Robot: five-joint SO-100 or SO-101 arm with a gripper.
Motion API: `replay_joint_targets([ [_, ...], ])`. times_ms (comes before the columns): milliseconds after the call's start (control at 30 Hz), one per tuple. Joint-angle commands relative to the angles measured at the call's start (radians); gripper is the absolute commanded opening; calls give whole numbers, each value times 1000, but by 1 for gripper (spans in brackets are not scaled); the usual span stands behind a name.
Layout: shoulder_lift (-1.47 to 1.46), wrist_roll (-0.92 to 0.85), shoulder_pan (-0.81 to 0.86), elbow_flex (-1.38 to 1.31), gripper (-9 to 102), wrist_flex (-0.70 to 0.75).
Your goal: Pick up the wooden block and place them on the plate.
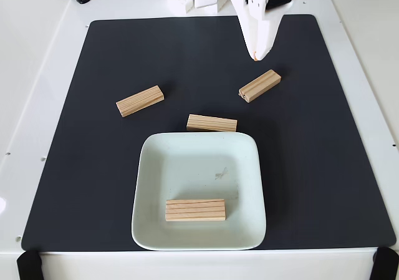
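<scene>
Blocks half sorted: one on the dish, three waiting on the mat.

We see one small light-wood bar [195,210] lying flat in the large pale mint-white square plate [249,168], near its front rim, which leaves room for more. Three like bars [140,100] [212,123] [259,85] rest on the black mat [324,168] over the white tabletop [37,74]. The white gripper [257,57] hangs above the right bar, likely next; whether its jaws are parted we cannot tell.
</scene>
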Motion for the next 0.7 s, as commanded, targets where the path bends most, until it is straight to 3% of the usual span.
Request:
replay_joint_targets([
  [0, -35, -35, -5, -52, 0, 8],
  [667, -97, -40, -51, 37, 0, -9],
])
